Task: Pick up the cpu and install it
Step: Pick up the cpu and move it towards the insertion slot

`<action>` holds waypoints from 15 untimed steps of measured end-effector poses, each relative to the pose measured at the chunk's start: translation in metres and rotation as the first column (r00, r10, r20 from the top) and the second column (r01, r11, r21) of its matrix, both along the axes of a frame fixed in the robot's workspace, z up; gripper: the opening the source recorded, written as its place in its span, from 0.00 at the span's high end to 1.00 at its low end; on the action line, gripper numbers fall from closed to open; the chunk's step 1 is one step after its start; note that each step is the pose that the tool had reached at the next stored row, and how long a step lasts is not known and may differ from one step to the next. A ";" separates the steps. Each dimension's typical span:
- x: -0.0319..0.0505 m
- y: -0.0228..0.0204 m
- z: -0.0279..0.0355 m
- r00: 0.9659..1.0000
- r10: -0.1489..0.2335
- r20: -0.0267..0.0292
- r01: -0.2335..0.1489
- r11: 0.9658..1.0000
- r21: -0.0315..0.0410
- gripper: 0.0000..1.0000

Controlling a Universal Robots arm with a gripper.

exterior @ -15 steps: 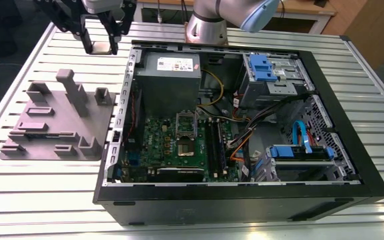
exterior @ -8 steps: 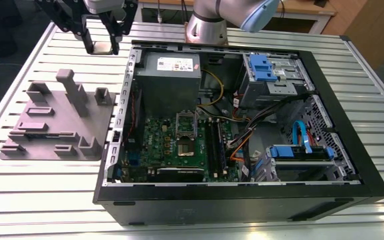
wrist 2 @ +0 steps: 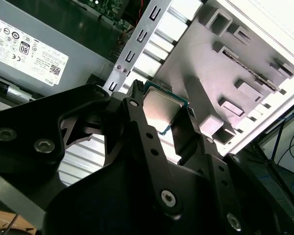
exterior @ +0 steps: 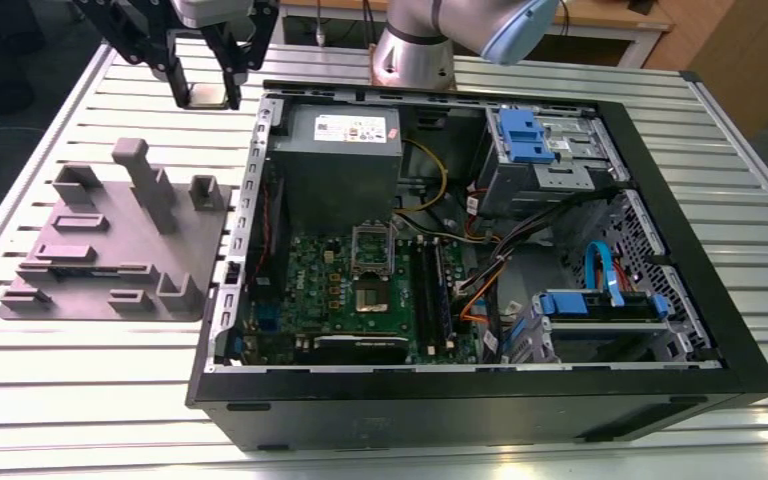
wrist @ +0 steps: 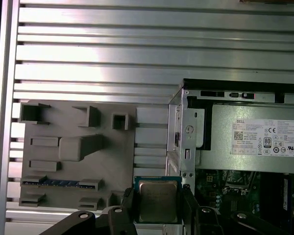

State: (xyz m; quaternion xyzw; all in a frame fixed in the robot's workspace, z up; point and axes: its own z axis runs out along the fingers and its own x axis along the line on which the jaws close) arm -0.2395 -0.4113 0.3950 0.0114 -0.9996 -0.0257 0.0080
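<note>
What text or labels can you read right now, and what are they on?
White label on the power supply: print and marks too small to read for sure.
cpu, held in the pincer: no legible marking on its metal top.
Motherboard: markings too small to read.
Grey holder tray: no text.
</note>
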 end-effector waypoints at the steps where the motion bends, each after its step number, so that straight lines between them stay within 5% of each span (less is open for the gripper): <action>1: 0.0003 0.0000 0.0000 1.000 0.000 0.000 0.000 1.000 0.000 0.53; 15: 0.0039 0.0000 0.0000 1.000 0.000 0.000 0.000 1.000 0.000 0.53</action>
